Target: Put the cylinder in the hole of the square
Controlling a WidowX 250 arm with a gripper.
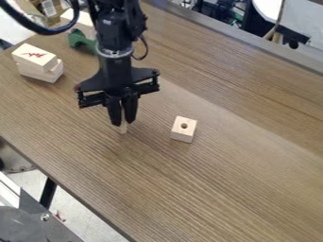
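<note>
In the camera view, the square block (182, 133) is my landmark. It is a small block of pale wood sitting flat on the brown, wood-grained bench (221, 189), and the dark round hole (184, 125) in its top face points up.

My pincer (123, 124) hangs down to the left of the square block, near it but apart from it. Its two black fingers are closed on the cylinder (123, 128), a thin, pale piece that I grip roughly upright, with its lower end sticking out below my fingertips. The cylinder is thus left of the square block and outside the hole. I cannot tell whether its lower end touches the bench or is held just above it.

My black arm (116, 42) comes in from the top edge, up and to the left of the square block, with a thick black cable (47, 31) looping out beside it.

Well apart from the square block, towards the upper left, wooden blocks (39, 66) lie stacked on the bench, the top one bearing a red mark. Between that stack and my arm is a green object (78, 39), partly hidden behind me. Just behind the green object is another pale block (84, 21), also partly covered by my arm and the cable.

Far to the lower left of the square block, past the bench's edge, there are grey metal parts (38, 222).
</note>
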